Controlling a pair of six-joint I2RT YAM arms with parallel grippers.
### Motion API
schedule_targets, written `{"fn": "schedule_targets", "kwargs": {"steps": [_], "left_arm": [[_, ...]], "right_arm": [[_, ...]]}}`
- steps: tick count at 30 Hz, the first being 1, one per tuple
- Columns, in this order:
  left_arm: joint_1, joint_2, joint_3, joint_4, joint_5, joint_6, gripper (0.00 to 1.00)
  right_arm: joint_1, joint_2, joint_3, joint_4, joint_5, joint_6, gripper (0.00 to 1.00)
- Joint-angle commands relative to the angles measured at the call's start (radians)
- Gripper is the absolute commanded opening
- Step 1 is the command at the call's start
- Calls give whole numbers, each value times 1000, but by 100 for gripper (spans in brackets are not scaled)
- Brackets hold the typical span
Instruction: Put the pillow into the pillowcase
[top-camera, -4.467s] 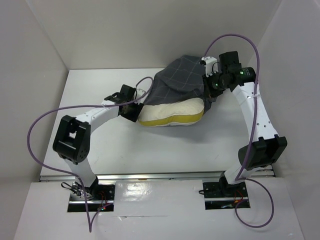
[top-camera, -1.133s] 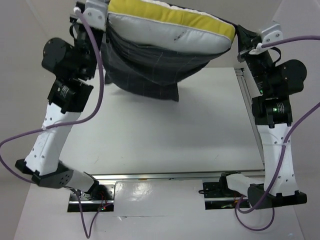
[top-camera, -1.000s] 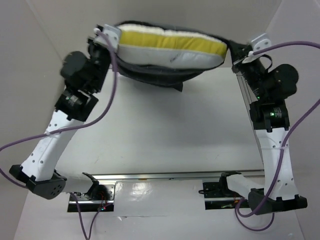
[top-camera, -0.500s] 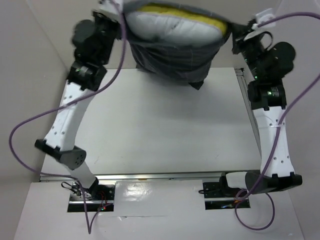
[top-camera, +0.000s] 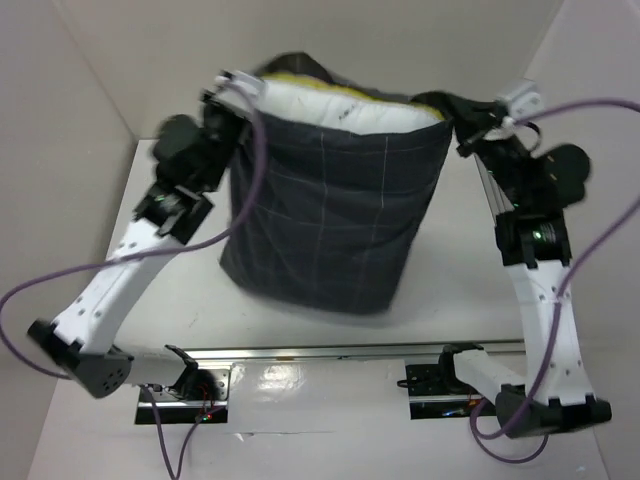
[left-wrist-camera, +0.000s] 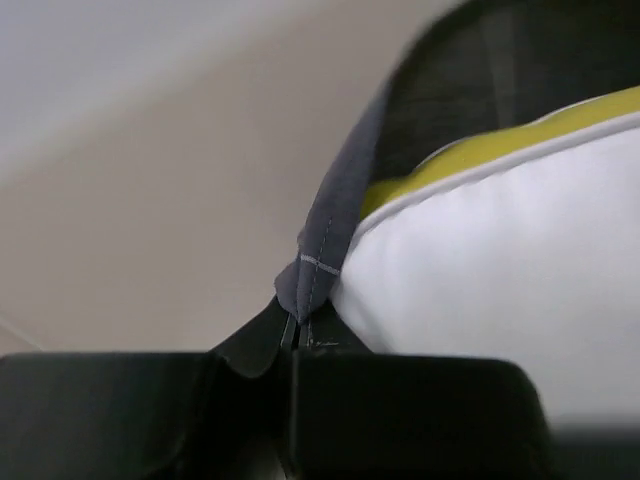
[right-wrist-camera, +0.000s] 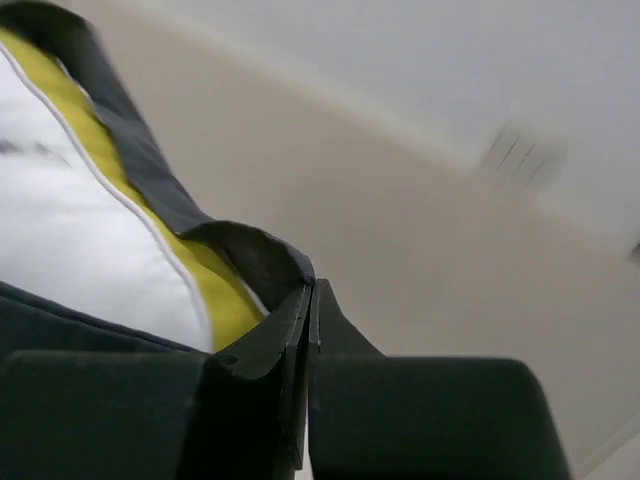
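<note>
I see the left gripper (left-wrist-camera: 297, 328) and right gripper (right-wrist-camera: 310, 298) pinched on the pillowcase (top-camera: 330, 220) rim. The pillow (top-camera: 345, 108) sits inside, top showing.

From overhead, the pillowcase (top-camera: 325, 220) covers nearly all of the pillow (top-camera: 340, 105); only a white upper strip and a sliver of yellow show above the rim. The cloth also hides the middle of the desk (top-camera: 440, 280), and whether its lower edge touches the desk cannot be told. The left hand (top-camera: 232, 92) is smeared with blur, its fingertips lost behind the cloth's upper left corner. The right hand (top-camera: 468, 112) ends inside a dark fold at upper right. In the left wrist view the pillow runs off the right edge and the pillowcase off the top. In the right wrist view both run off the left edge, and the background is soft and unreadable.
</note>
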Motion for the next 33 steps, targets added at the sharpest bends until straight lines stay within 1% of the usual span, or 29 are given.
{"fn": "schedule_targets", "kwargs": {"steps": [1, 3, 4, 5, 7, 8, 9, 11, 12, 14, 15, 16, 17, 18, 19, 20, 21, 22, 23, 24, 25, 26, 27, 28, 29, 30, 31, 32, 33], "left_arm": [[-3, 94, -155, -248, -1, -152, 0], [-30, 104, -140, -260, -45, -152, 0], [-30, 113, -97, -207, -92, -152, 0], [-20, 113, 45, -176, -93, -152, 0], [32, 139, 240, -129, -104, -135, 0], [42, 177, 414, -80, -104, -115, 0], [43, 194, 489, -64, -93, -58, 0], [43, 205, 558, 2, -75, 27, 0], [18, 190, 558, 98, -75, 112, 0], [6, 190, 558, 163, -61, 197, 0], [-3, 180, 543, 247, -61, 263, 0], [-3, 180, 543, 263, -61, 273, 0], [-3, 170, 543, 237, -61, 256, 0], [10, 159, 481, 164, -32, 229, 0], [10, 136, 389, 187, -18, 266, 0], [1, 83, 283, 292, -38, 306, 0], [1, 73, 217, 327, -61, 322, 0], [-11, 73, 232, 274, -61, 272, 0], [-11, 62, 232, 175, -41, 242, 0], [-11, 62, 209, 241, -73, 242, 0], [-11, 85, 239, 278, -111, 283, 0], [-11, 111, 335, 216, -111, 232, 0], [-11, 133, 430, 10, -48, 175, 0], [-11, 133, 420, 54, -47, 208, 0], [-11, 133, 369, 160, -70, 254, 0], [-11, 143, 356, 60, -43, 245, 0], [-11, 157, 377, -66, 26, 213, 0], [-25, 157, 320, -55, 27, 252, 0], [-25, 136, 234, 56, -42, 292, 0]], "right_arm": [[-13, 80, -63, -172, -42, 43, 0], [-13, 120, -11, -213, -42, 62, 0], [-13, 129, 19, -201, -2, 77, 0], [-13, 129, 99, -175, 19, 77, 0], [-13, 152, 196, -69, 55, 77, 0], [-13, 152, 281, -29, 84, 77, 0], [-13, 161, 314, 55, 93, 67, 0], [-13, 161, 356, 120, 102, 53, 0], [-13, 161, 382, 157, 102, 41, 0], [-13, 161, 391, 191, 115, 18, 0], [-13, 161, 391, 236, 125, 1, 0], [-22, 139, 379, 261, 125, -25, 0], [-23, 128, 359, 273, 134, -36, 0], [-23, 118, 309, 231, 125, -45, 0], [-23, 118, 285, 180, 103, -64, 0], [-23, 105, 258, 150, 84, -102, 0], [-23, 94, 223, 160, 108, -90, 0], [-23, 71, 178, 219, 130, -64, 0], [-23, 71, 178, 220, 107, -21, 0], [-23, 71, 178, 191, 66, -30, 0], [-23, 81, 199, 160, 52, -58, 0], [-23, 91, 217, 181, 81, -27, 0], [-23, 91, 243, 194, 122, 5, 0], [-23, 110, 292, 116, 81, 5, 0], [-23, 123, 293, 67, 31, -43, 0], [-23, 123, 264, 66, 58, -32, 0], [-23, 123, 223, 94, 74, -4, 0], [-23, 135, 237, 71, 52, 11, 0], [-23, 135, 254, 38, 5, -1, 0]]}}
